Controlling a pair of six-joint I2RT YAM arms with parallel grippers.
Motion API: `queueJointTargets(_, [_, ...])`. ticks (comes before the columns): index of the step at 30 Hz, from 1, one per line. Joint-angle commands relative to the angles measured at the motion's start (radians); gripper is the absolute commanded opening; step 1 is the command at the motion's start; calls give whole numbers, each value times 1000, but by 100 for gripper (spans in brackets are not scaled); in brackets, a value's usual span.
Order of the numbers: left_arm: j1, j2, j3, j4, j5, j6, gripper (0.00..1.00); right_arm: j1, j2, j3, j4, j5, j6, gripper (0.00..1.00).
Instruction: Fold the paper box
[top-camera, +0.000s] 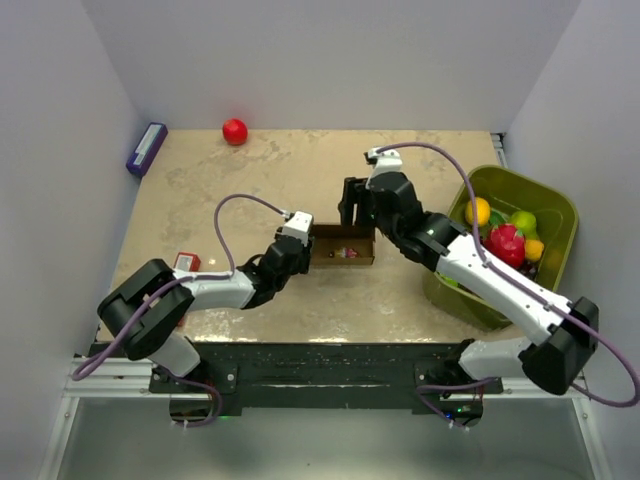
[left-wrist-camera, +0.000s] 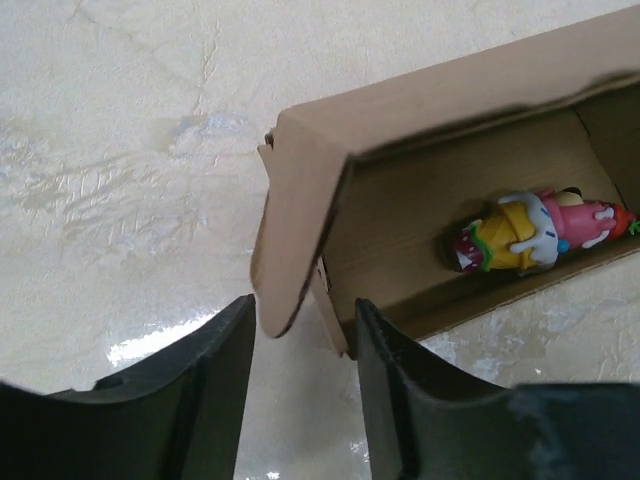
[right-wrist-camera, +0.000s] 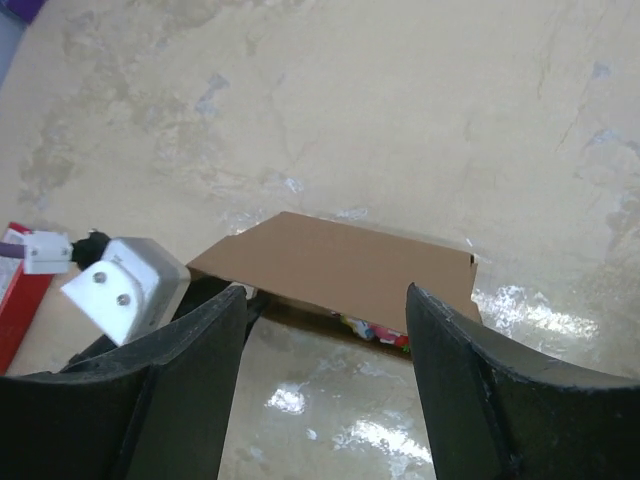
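The paper box (top-camera: 343, 246) is brown cardboard and lies mid-table, open on one long side. In the left wrist view, the box (left-wrist-camera: 420, 140) holds a small colourful toy (left-wrist-camera: 535, 230). Its left end flap (left-wrist-camera: 295, 230) hangs loose. My left gripper (top-camera: 306, 238) is at the box's left end. Its jaws (left-wrist-camera: 305, 320) are open either side of that flap's tip, and the right finger (left-wrist-camera: 400, 400) is against the box corner. My right gripper (top-camera: 355, 220) is open just behind the box. In its wrist view the gripper (right-wrist-camera: 325, 300) is over the top panel (right-wrist-camera: 340, 265).
A green bin (top-camera: 528, 184) of toy fruit stands at the right edge beside the right arm. A red ball (top-camera: 234, 131) and a small purple box (top-camera: 146, 148) lie at the back left. A red flat pack (top-camera: 187, 261) lies by the left arm and shows in the right wrist view (right-wrist-camera: 20, 300).
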Motion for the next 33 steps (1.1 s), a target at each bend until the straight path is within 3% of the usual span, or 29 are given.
queueJointTargets(1, [-8,-68,-13,-17,6,15,55,4,86,18,53,-34,-9,67])
queueJointTargets(6, [-8,-165,-43,-23,27,29,71,-2,186,38,99,-54,-1,65])
queueJointTargets(11, [-8,-275,-90,-40,151,62,84,-5,226,43,108,-68,6,64])
queueJointTargets(16, [-8,-477,-148,-119,316,75,87,-7,229,20,114,-65,6,63])
queueJointTargets(23, [-2,-784,-89,-297,359,-8,85,-7,244,2,122,-65,3,63])
queueJointTargets(27, [33,-759,58,-368,343,-66,82,-8,247,-14,126,-74,5,63])
queueJointTargets(33, [232,-526,196,-278,595,-128,78,-7,241,-43,134,-88,14,63])
